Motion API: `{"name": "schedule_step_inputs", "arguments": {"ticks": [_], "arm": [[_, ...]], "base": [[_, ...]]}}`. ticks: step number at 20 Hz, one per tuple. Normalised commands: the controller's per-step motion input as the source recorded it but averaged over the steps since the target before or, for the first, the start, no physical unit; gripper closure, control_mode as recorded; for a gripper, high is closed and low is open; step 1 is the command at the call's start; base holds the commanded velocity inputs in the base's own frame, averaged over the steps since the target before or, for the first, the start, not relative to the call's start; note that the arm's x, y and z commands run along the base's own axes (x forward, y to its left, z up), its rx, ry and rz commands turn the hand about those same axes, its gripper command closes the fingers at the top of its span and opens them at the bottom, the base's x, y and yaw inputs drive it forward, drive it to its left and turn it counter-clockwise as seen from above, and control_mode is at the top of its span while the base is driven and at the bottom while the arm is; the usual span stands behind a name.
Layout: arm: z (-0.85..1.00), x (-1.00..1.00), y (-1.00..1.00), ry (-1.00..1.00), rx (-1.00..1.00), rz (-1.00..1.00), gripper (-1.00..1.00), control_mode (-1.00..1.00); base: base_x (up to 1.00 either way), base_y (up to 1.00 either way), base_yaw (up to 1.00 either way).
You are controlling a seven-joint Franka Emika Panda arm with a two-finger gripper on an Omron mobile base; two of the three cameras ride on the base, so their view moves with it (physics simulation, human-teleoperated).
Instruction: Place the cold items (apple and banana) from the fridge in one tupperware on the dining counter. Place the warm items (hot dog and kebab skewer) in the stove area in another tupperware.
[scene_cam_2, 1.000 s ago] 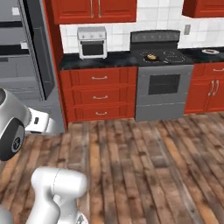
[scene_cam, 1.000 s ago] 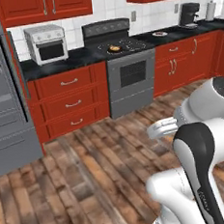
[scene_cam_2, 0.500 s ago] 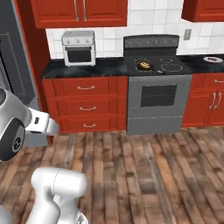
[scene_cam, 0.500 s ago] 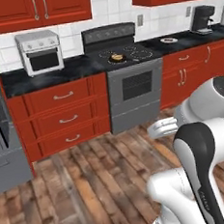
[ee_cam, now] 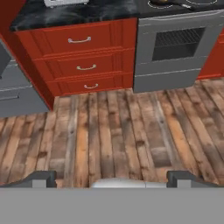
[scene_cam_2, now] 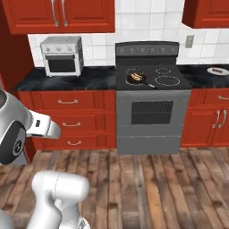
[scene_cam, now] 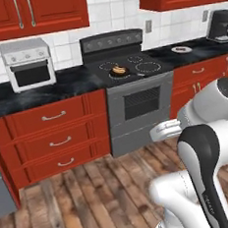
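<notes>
A dark pan [scene_cam: 118, 71] sits on the stove's front left burner with a brownish hot dog in it; the same pan [scene_cam_2: 136, 78] appears in the right base view. On the counter right of the stove lies a small plate [scene_cam_2: 217, 70] with something reddish on it, too small to name. In the hand view my gripper [ee_cam: 113, 179] points down at the wooden floor in front of the red drawers. It is open, its fingertips [ee_cam: 43, 178] stand far apart, and nothing is between them. It hangs well short of the stove [ee_cam: 175, 48].
A white toaster oven [scene_cam: 27, 62] stands on the black counter left of the stove. A coffee machine [scene_cam: 221, 25] sits at the far right. Red drawers and cabinets line the wall. A grey appliance's edge [ee_cam: 13, 87] lies at the left. Open wooden floor stretches before the stove.
The whole picture has shifted: the base has driven toward the stove, which is now closer and more central. The grey appliance has slid off to the left. The gripper stays open.
</notes>
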Motion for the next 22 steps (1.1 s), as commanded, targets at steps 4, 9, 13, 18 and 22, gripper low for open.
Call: {"name": "schedule_step_inputs", "arguments": {"ticks": [4,9,13,18,22], "arm": [[0.00,0.00,0.00,0.00,0.00,0.00,-1.00,1.00],[0.00,0.00,0.00,0.00,0.00,0.00,-1.00,1.00],[0.00,0.00,0.00,0.00,0.00,0.00,-1.00,1.00],[0.00,0.00,0.00,0.00,0.00,0.00,-1.00,1.00],[0.00,0.00,0.00,0.00,0.00,0.00,-1.00,1.00]], "base": [[1.00,-0.58,0.16],[1.00,-0.59,0.17],[1.00,-0.59,0.16],[1.00,-0.59,0.18],[1.00,-0.55,0.20]]}}
